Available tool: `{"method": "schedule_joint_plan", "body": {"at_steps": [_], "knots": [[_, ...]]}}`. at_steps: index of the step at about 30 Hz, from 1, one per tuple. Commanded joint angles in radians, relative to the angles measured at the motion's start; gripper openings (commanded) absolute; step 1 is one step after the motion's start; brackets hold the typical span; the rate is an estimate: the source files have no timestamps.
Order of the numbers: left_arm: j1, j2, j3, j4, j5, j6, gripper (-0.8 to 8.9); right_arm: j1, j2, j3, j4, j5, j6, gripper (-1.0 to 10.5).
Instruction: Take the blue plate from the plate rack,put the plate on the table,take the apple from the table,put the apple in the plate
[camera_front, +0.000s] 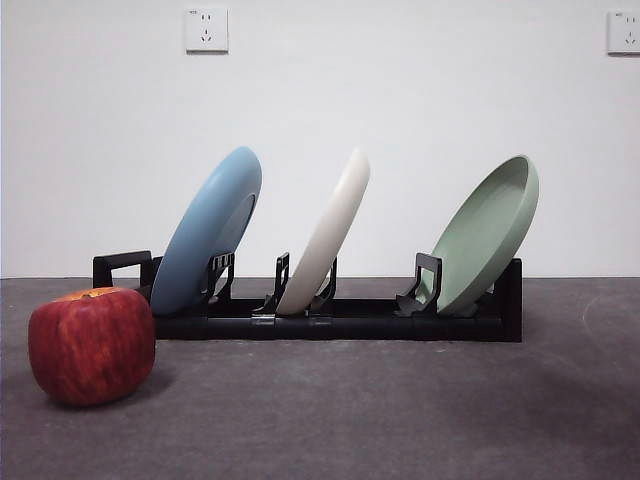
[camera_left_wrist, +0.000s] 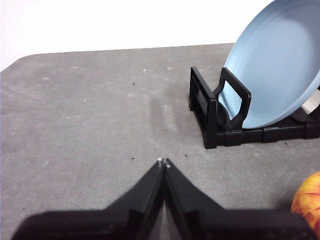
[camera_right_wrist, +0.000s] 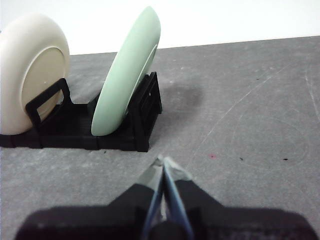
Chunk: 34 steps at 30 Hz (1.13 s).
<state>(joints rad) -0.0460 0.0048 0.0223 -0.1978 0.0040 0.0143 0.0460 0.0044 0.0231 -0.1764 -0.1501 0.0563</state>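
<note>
The blue plate (camera_front: 208, 232) leans in the plate rack (camera_front: 330, 318), likely stiff, light, smooth; its raised upper rim suits gripping. Left gripper (camera_left_wrist: 163, 162) and right gripper (camera_right_wrist: 163, 161) are closed, empty

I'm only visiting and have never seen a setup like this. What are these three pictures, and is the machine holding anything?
It is a robot with two arms at a table. One picture looks level across the table; the other two come from cameras on each arm's wrist. The black wedge at the bottom of those is that arm's end effector: left end effector, right end effector. Both are shut and hold nothing. On the table stands a black plate rack with a blue plate, a white plate and a green plate, all leaning. A red apple sits in front of the rack's blue-plate end.
</note>
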Motion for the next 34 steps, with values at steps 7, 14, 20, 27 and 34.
{"method": "schedule_joint_plan", "body": {"at_steps": [7, 14, 20, 27, 34], "knots": [[0.002, -0.002, -0.014, 0.031, 0.002, -0.066, -0.05, 0.001, -0.002, -0.015, 0.035, -0.003, 0.215, -0.1], [0.002, 0.002, 0.027, 0.105, 0.006, -0.261, -0.07, 0.001, 0.034, 0.046, 0.033, -0.001, 0.332, -0.1], [0.002, 0.093, 0.152, 0.088, 0.057, -0.3, -0.07, 0.001, 0.185, 0.184, 0.032, -0.001, 0.343, -0.1], [0.002, 0.372, 0.371, 0.087, 0.09, -0.297, -0.07, 0.001, 0.462, 0.427, 0.014, -0.011, 0.323, -0.1], [0.002, 0.72, 0.67, 0.001, 0.32, -0.245, -0.07, 0.001, 0.757, 0.727, -0.123, -0.131, 0.196, -0.1]]}}
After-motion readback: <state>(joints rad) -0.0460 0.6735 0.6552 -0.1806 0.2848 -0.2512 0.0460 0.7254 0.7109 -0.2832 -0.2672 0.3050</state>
